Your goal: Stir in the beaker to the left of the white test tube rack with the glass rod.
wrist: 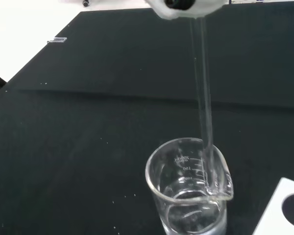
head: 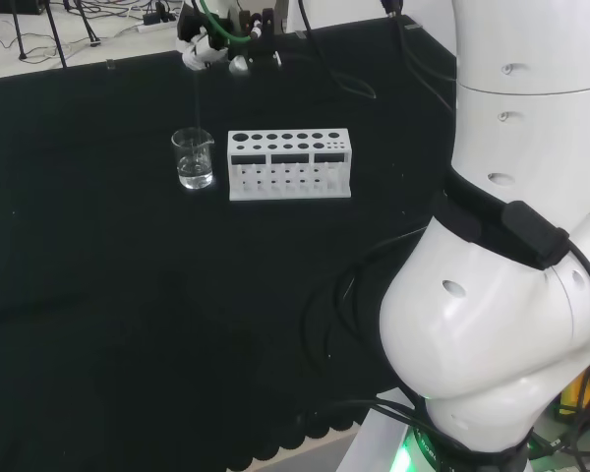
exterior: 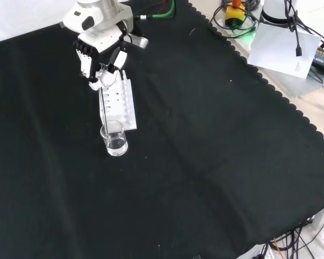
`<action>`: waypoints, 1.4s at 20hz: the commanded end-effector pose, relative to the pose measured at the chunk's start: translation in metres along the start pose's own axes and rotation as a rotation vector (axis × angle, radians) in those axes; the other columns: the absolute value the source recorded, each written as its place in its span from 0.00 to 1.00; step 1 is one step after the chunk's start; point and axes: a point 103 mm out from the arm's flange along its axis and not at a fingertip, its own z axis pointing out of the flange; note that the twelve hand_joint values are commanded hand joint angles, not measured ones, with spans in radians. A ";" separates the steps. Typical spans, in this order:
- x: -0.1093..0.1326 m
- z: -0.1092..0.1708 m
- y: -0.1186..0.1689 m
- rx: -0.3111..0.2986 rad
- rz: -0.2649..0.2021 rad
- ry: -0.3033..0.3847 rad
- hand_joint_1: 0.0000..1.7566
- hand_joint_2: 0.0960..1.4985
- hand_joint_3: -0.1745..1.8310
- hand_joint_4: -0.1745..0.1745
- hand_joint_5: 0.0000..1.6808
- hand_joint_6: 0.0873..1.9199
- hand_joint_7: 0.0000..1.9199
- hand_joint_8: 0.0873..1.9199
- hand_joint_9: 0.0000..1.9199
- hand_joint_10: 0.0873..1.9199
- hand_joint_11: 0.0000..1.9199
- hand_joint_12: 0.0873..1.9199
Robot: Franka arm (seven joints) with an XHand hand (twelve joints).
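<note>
Glass rod (wrist: 205,105) hangs near-upright, tip inside beaker (wrist: 190,188) near spout, in clear liquid. Beaker on desk (head: 98,295) just left of white test tube rack (head: 289,164), head view. Hand (exterior: 100,62) above, fingers pinching rod top. Stirring step; next: small circles, avoiding wall.

White paper sheet (exterior: 283,46) beside black cloth (exterior: 205,162).

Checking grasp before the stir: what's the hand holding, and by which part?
The hand holds the glass rod by its upper end; the lower end reaches down into the beaker.
</note>
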 end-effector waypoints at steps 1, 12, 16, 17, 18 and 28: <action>0.012 0.004 -0.017 0.013 -0.009 -0.005 0.73 0.71 0.09 0.00 0.62 0.28 0.56 0.60 0.83 0.44 0.81 0.36; 0.041 0.008 -0.012 0.023 -0.035 -0.004 0.73 0.71 0.09 0.00 0.62 0.28 0.56 0.59 0.83 0.44 0.81 0.36; 0.043 0.012 0.003 0.027 -0.043 -0.005 0.73 0.71 0.09 0.00 0.62 0.28 0.56 0.59 0.83 0.44 0.81 0.36; 0.041 0.011 0.006 0.026 -0.042 -0.005 0.73 0.71 0.09 0.00 0.62 0.28 0.56 0.59 0.83 0.44 0.81 0.36; 0.038 0.011 0.008 0.025 -0.040 -0.007 0.73 0.71 0.09 0.00 0.62 0.28 0.56 0.59 0.83 0.44 0.81 0.36; 0.020 -0.001 -0.015 0.017 0.012 -0.029 0.73 0.71 0.09 0.00 0.62 0.28 0.56 0.59 0.83 0.44 0.81 0.36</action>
